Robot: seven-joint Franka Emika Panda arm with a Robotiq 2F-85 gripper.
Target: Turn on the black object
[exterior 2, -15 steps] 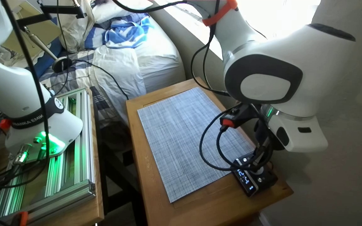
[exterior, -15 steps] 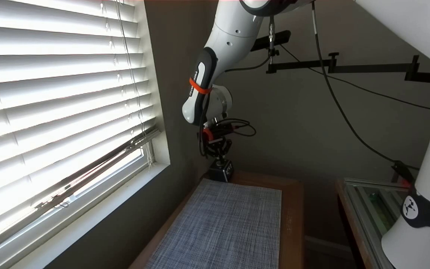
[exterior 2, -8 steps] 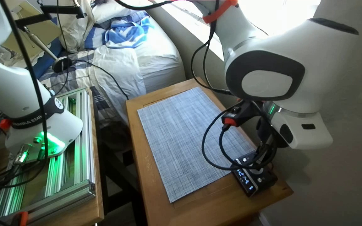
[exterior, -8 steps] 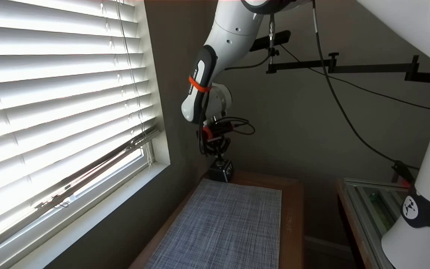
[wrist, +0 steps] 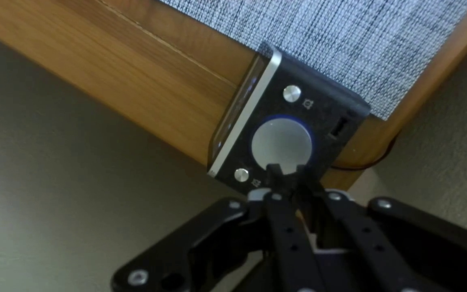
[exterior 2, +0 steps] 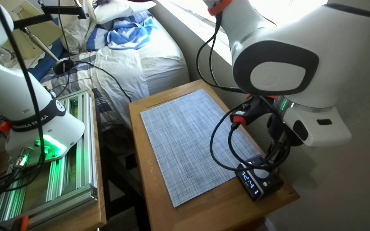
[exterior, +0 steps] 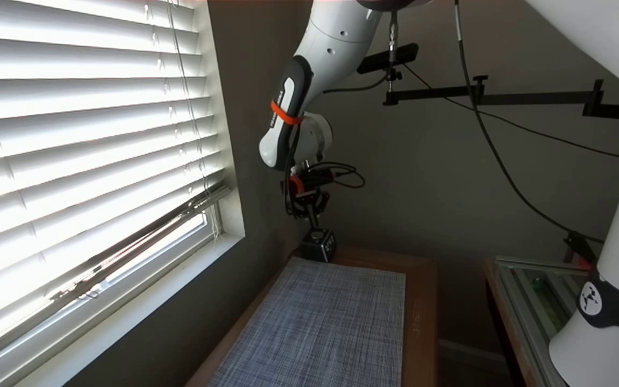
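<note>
The black object (exterior: 318,246) is a squat black box on the table's far corner; it also shows in an exterior view (exterior 2: 268,187) with lit white digits on its display (exterior 2: 250,183). In the wrist view the black object (wrist: 314,117) has a large round silver dial (wrist: 280,142) with a blue glow around it, and two small silver buttons. My gripper (exterior: 316,224) is over the box, apparently just above the dial. In the wrist view the gripper (wrist: 287,168) has its jaws close together with nothing held; its tips overlap the dial's near edge. Cables partly hide it in an exterior view.
A grey woven mat (exterior 2: 194,144) lies on the wooden table (exterior 2: 204,211) beside the box. The wall and the window with blinds (exterior: 89,134) are close to the arm. Looped black cables (exterior 2: 212,141) hang from the wrist. A thin cord (wrist: 363,167) runs behind the box.
My gripper and wrist have risen from the top of the box, opening a small gap above the dial. The box has stayed in place and its display is lit throughout.
</note>
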